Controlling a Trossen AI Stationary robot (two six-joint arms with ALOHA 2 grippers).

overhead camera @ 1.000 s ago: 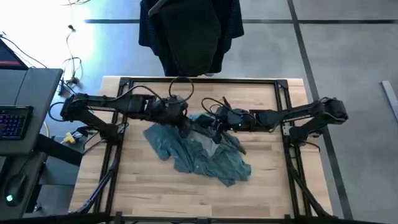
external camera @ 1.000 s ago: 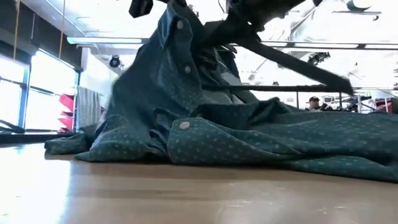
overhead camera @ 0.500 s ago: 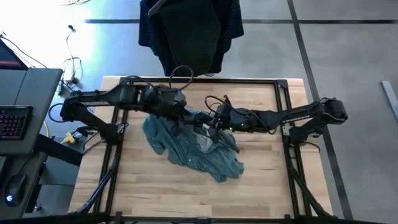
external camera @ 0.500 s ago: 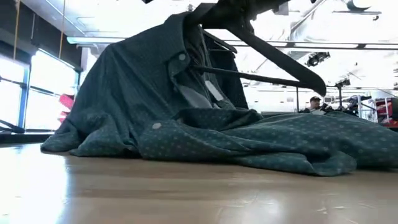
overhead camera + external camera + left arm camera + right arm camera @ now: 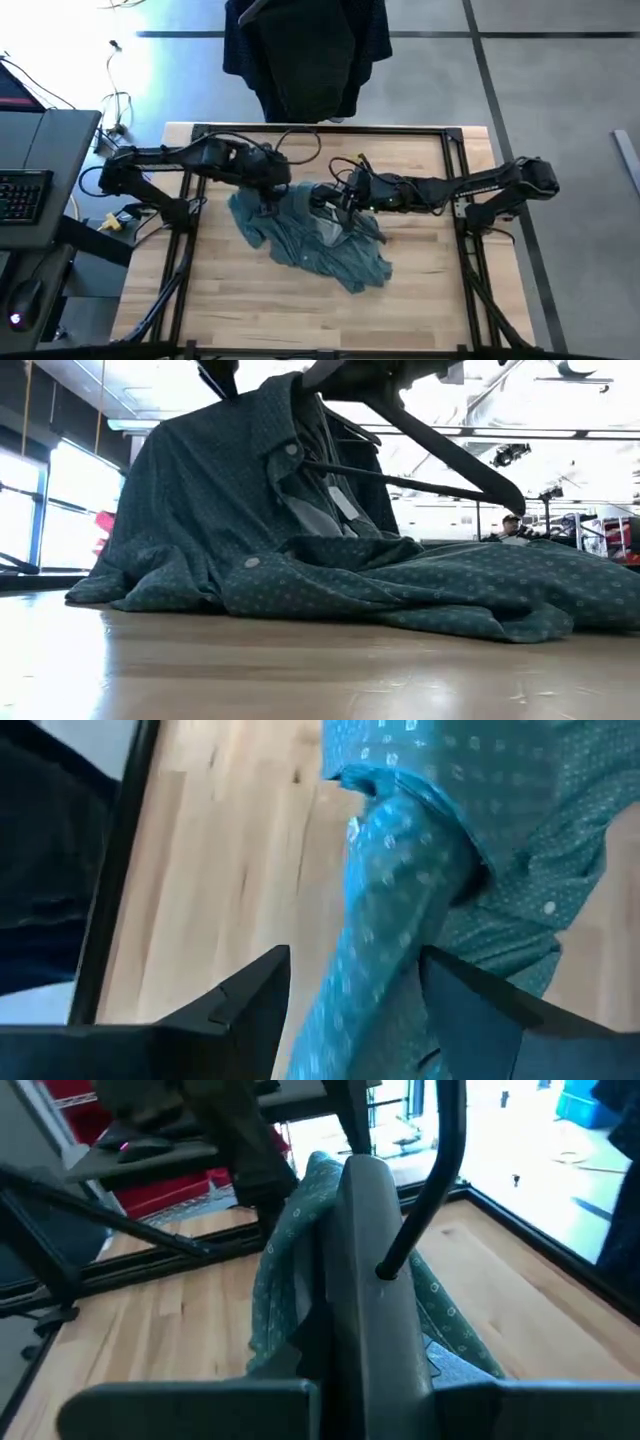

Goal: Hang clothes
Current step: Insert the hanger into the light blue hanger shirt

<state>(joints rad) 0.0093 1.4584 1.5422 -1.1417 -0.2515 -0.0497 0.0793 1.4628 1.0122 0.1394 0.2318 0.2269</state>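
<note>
A teal dotted shirt (image 5: 320,245) lies crumpled at the table's middle, with its collar end raised (image 5: 250,450). A dark grey hanger (image 5: 450,455) sits inside that raised part, one arm sticking out toward the right. My left gripper (image 5: 265,192) is over the shirt's left part, open around a fold of it (image 5: 390,920). My right gripper (image 5: 335,195) is just right of it, shut on the hanger (image 5: 365,1250). The shirt's lower half rests on the wood (image 5: 450,600). My left gripper has a bunched fold of the shirt (image 5: 400,890) loose between its two open fingers, coming from above. The part on the hanger is lifted and drapes down; the rest lies slack on the table. My right gripper holds the hanger's thick middle (image 5: 365,1310) just below its hook (image 5: 440,1170), between its two fingers, reaching level from the table's right. The hanger is raised off the table, with shirt cloth over its far end (image 5: 300,1230).
Two dark garments (image 5: 305,50) hang beyond the table's far edge. A black frame (image 5: 185,250) runs along the table's sides. A desk with a keyboard (image 5: 25,195) stands at the left. Bare wood (image 5: 300,320) lies toward the near edge.
My left gripper has carried the shirt's collar end toward the table's left and spread it over the hanger's end. The shirt's lower part has slid a little toward the far left. My right gripper has shifted slightly left with the hanger.
</note>
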